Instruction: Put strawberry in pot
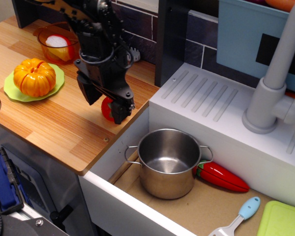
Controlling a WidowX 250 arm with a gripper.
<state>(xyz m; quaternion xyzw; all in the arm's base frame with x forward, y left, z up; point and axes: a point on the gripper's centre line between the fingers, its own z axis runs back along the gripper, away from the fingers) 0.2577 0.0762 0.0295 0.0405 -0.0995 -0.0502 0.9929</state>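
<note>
pot (pixel 167 162): shiny steel | strawberry (pixel 107 108): glossy red plastic | counter (pixel 54 118): smooth wood grain | pincer (pixel 106 100): matt black
</note>
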